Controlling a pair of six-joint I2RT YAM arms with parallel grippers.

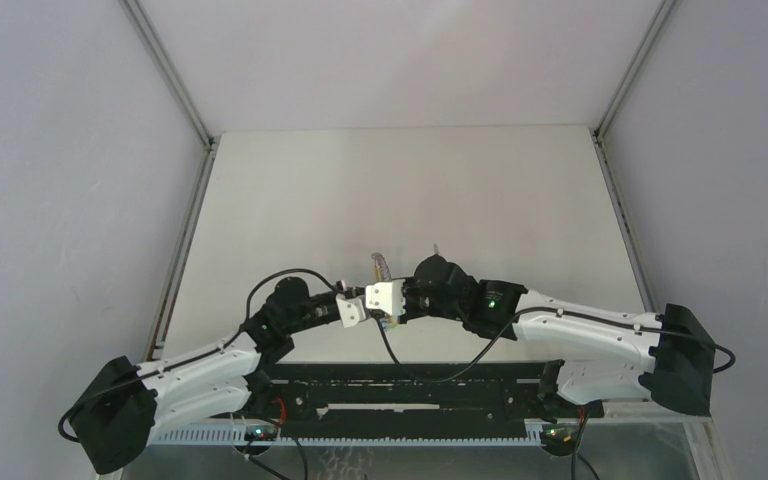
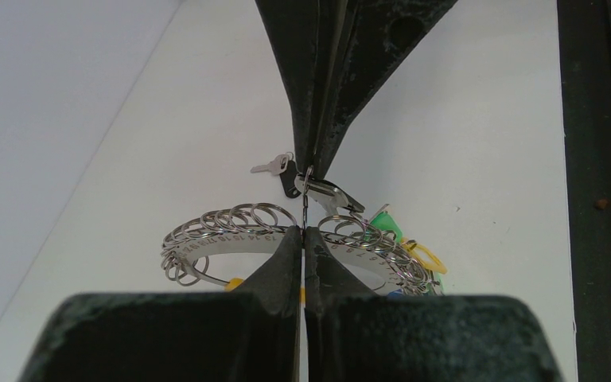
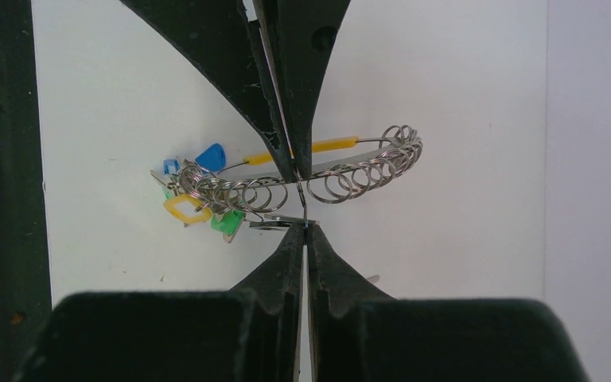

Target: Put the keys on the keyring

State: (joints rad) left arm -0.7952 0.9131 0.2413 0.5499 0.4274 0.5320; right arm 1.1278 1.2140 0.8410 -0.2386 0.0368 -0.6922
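Robotics lab cell, to judge by the fittings. Closed in by plain pale panels: left panel point(image 1: 70, 180), back panel point(image 1: 400, 60), right panel point(image 1: 730, 150), joined along bare metal struts point(image 1: 168, 72) running down to the far corners of the table point(image 1: 410, 190). Floored by that table, a flat off-white top. Fitted along the table's near edge with a black mounting rail point(image 1: 410, 385), carrying a white-and-black left arm point(image 1: 200, 375) and right arm point(image 1: 590, 335), bolted side by side. Strung with loose black cables point(image 1: 295, 270) looping off the arms. Dotted with small green status lights point(image 1: 493, 301). Edged below the rail with a slotted pale cable duct point(image 1: 380, 432).
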